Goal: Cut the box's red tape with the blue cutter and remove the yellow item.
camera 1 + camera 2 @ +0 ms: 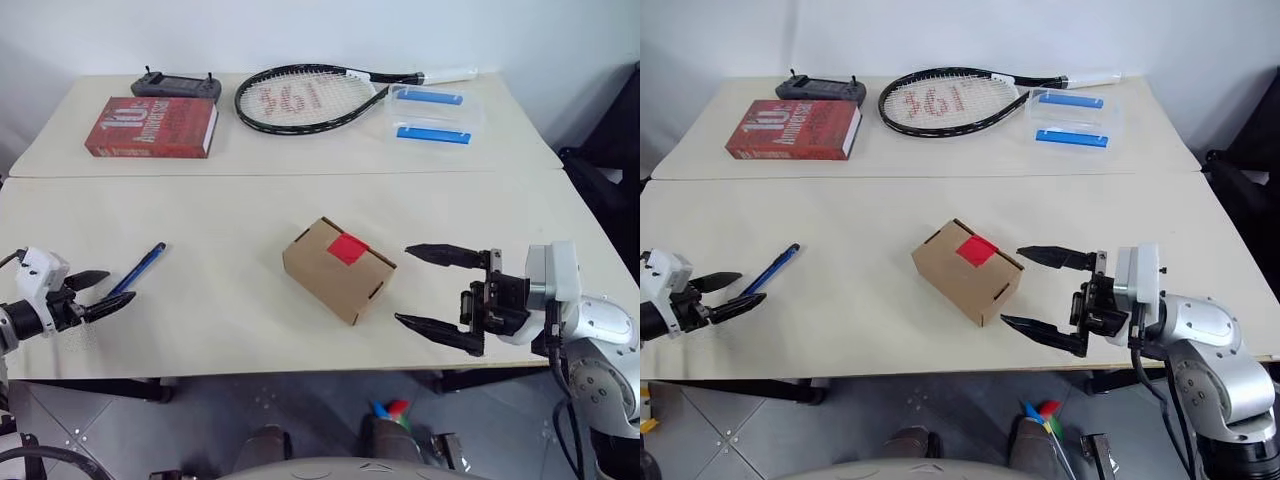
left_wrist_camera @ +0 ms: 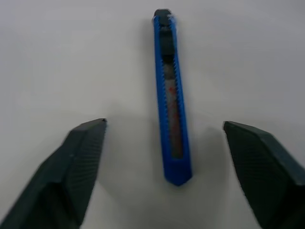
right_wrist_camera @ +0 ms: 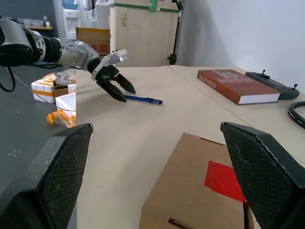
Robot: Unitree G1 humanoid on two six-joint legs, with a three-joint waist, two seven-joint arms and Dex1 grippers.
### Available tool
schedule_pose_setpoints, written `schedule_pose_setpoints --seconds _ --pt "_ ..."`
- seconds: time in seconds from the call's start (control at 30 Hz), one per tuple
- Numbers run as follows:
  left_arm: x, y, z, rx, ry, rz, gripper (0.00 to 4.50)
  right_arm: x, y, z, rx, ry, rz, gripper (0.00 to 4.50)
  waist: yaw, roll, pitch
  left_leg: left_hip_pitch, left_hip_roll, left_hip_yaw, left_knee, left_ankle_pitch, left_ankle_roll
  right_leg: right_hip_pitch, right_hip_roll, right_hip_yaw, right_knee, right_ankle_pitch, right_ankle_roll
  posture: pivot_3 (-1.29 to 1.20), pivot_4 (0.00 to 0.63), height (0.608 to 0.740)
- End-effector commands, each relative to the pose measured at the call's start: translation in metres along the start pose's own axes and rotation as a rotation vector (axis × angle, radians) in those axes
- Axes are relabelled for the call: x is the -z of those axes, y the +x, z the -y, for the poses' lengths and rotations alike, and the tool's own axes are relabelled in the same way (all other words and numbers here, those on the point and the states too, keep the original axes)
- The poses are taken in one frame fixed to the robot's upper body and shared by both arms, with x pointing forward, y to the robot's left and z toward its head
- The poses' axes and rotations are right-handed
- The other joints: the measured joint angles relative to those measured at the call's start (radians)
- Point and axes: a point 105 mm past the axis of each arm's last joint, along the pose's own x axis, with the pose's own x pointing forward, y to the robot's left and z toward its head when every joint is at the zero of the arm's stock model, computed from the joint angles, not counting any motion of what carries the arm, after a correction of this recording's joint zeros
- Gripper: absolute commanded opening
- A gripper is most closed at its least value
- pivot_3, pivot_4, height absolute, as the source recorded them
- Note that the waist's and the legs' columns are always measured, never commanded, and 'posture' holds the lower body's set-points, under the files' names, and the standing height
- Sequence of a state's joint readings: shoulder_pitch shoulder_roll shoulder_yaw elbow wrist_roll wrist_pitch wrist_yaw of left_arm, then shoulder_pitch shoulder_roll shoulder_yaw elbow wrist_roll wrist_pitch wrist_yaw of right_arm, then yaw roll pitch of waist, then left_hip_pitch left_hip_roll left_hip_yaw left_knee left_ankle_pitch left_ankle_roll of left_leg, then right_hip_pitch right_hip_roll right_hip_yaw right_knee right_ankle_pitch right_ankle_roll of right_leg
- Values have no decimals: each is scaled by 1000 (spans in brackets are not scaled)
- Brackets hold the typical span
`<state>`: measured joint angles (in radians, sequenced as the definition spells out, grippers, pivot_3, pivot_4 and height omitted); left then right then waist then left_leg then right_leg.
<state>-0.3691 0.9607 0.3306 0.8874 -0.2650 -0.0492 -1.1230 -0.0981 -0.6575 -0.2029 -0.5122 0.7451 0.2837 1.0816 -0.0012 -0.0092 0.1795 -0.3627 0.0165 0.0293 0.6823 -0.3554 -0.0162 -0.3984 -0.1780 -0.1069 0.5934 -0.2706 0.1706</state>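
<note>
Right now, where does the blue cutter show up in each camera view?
Left eye: blue cutter lying left on the table, at the left gripper.
Right eye: same spot.
Left wrist: centre, between the open fingers.
Right wrist: far off, beyond the box.
Shared landmark: the left gripper.

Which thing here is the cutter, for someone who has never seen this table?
On the near beige table, look towards the robot's left edge. The slim blue pen-shaped cutter lies flat there, at the tips of the open left gripper. It is far thinner than the brown cardboard box mid-table.
</note>
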Motion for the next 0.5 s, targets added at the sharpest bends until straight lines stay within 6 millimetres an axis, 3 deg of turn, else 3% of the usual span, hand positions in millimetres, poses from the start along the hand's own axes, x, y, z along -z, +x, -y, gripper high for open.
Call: schedule_pose_setpoints --seconds 0.03,0.33,0.5 --pt "31 3 10 19 -43 -89 2952 -11 0 -2 19 -54 24 4500 -1 0 0 2 0 1 0 0 0 1 0 0 0 0 0 0 150 740" --pt "51 5 23 46 -57 -138 398 -12 4 -2 31 -58 34 4500 -1 13 -7 10 0 7 -2 -2 2 5 -3 1 1 0 0 0 150 740" --pt "43 11 26 47 -55 -84 397 -12 7 0 25 -52 38 4500 0 15 -9 11 0 7 -2 -3 2 5 -3 1 2 0 0 0 150 740"
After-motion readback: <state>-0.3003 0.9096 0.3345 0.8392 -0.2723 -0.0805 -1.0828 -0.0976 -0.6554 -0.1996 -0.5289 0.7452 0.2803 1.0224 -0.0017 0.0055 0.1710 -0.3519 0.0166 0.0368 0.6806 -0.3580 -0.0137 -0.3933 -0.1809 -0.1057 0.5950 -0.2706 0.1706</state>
